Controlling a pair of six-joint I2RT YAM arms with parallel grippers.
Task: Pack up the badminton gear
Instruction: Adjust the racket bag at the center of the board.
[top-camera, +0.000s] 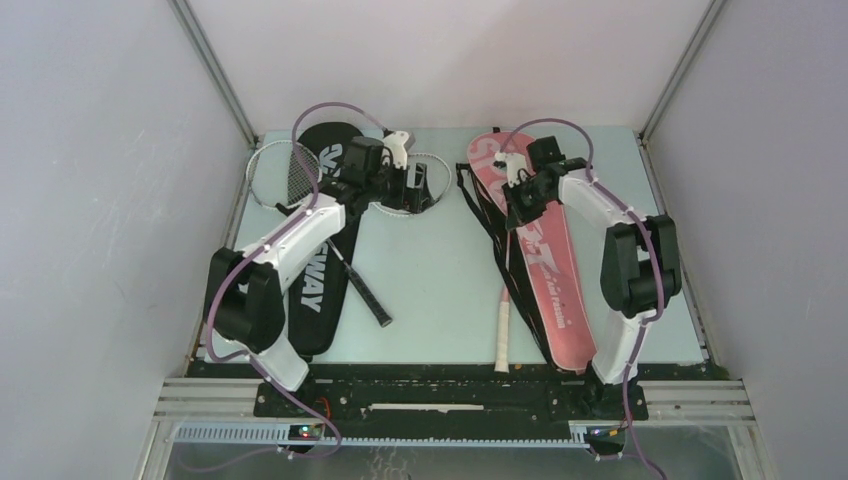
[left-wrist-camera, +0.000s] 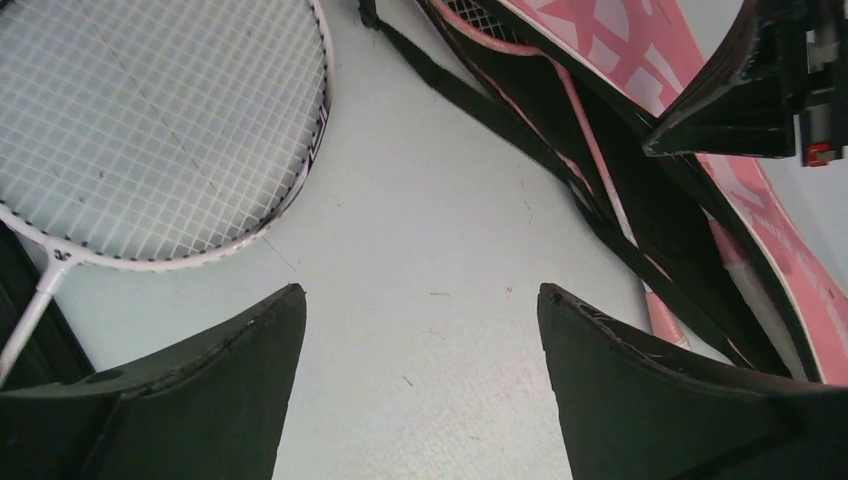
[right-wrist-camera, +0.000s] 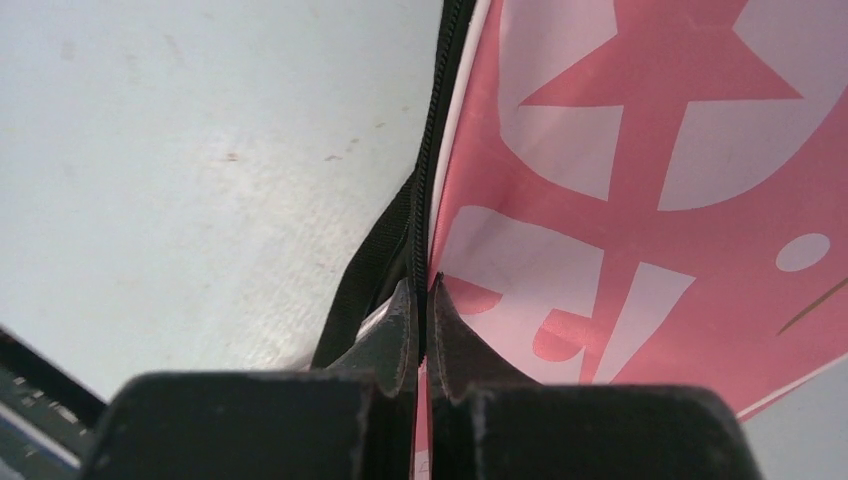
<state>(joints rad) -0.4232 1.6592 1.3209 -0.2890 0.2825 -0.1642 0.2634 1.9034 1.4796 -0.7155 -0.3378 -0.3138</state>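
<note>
The pink "SPORT" racket cover (top-camera: 545, 262) lies right of centre, a pale racket handle (top-camera: 502, 338) sticking out of its left side. My right gripper (right-wrist-camera: 422, 285) (top-camera: 518, 196) is shut on this cover's black zipper edge (right-wrist-camera: 428, 170). A pink shaft (left-wrist-camera: 598, 165) shows inside the open cover (left-wrist-camera: 770, 240). My left gripper (left-wrist-camera: 420, 292) (top-camera: 418, 186) hangs open over bare table, with nothing between its fingers. A white-framed racket head (left-wrist-camera: 150, 130) lies just beyond it to the left. The black "CROSSWAY" cover (top-camera: 322, 285) lies on the left.
A white racket frame (top-camera: 272, 172) rests at the far left by the black cover's top, and a black handle (top-camera: 372, 302) sticks out beside that cover. The pink cover's black strap (left-wrist-camera: 440, 80) trails across the table. Enclosure walls ring the table (top-camera: 430, 290).
</note>
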